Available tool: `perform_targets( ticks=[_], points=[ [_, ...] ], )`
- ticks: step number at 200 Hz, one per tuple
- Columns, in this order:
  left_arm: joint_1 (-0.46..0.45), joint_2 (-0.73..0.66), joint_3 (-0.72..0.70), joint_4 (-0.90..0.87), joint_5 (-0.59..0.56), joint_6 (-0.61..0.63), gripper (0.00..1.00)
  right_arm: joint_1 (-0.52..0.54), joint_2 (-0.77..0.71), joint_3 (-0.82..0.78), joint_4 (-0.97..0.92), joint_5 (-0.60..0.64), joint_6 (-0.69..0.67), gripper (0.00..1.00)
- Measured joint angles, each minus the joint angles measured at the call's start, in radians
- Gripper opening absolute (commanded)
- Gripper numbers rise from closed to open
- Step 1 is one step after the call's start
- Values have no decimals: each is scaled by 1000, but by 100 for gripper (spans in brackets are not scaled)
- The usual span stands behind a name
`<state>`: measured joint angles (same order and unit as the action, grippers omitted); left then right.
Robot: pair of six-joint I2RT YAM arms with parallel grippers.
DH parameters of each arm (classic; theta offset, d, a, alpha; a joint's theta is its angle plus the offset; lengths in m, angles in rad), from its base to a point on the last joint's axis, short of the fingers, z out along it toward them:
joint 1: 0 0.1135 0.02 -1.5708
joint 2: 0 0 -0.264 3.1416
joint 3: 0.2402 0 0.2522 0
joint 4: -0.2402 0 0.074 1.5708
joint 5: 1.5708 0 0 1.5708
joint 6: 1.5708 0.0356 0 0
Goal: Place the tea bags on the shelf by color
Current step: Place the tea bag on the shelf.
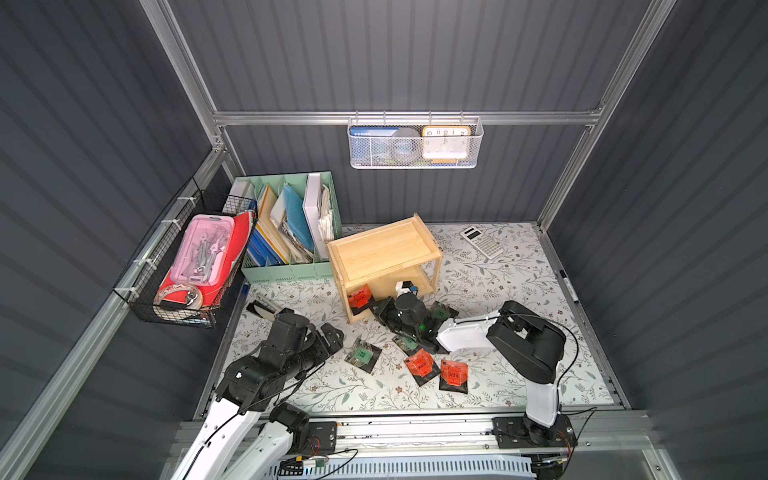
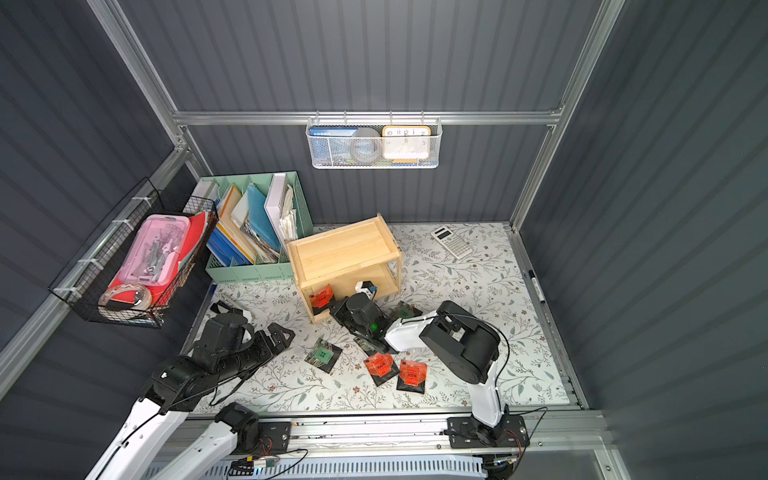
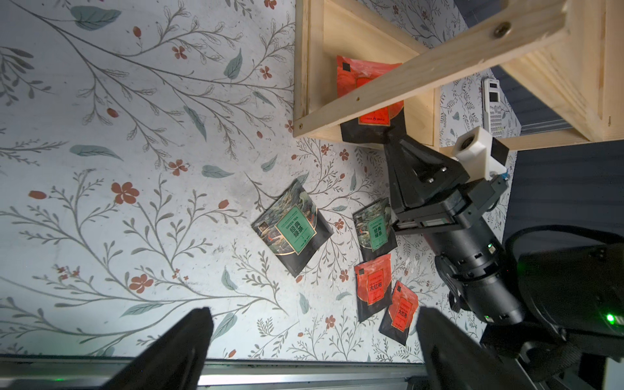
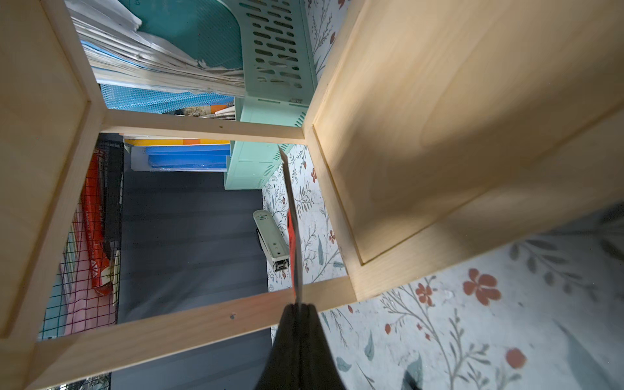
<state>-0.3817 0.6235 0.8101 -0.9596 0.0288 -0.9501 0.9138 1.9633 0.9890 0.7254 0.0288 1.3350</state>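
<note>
The two-tier wooden shelf (image 1: pixel 384 249) stands at the back of the floral mat (image 1: pixel 511 299), open front toward me. Its top tier is bare.

My right gripper (image 3: pixel 394 141) is clamped on the black lower margin of one orange-red tea bag (image 3: pixel 358 81). It holds the bag inside the lower tier, at the end nearer the mint-green file organizer (image 1: pixel 291 266) (I cannot tell whether the bag touches the tier floor). My left gripper (image 1: pixel 331 335) hangs over the mat with its jaws wide apart, holding nothing.

Five tea bags lie on the mat:
- Two orange-red sachets (image 1: pixel 419 365) touch each other.
- One green tea bag (image 1: pixel 363 353) lies in the clear.
- A second green sachet (image 1: pixel 409 343) is partly under my right arm.
- A third green sachet (image 1: pixel 441 311) lies just beyond that arm.

Handling, as I judge it: each sachet is light, thin and limp. Seen edge-on in the right wrist view, the held one is a slightly bowed sheet. The film is probably slick. I pinch the sealed margin, never the filled centre. On the flat-lying ones, a raised corner is the hold.
</note>
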Motion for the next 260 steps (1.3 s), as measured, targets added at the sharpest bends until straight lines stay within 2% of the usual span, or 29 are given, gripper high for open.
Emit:
perform_targets(
  ticks=[260],
  points=[
    [0,35,32,-13,0,88,100,-27,136,74,-46,2,63,0]
  ],
)
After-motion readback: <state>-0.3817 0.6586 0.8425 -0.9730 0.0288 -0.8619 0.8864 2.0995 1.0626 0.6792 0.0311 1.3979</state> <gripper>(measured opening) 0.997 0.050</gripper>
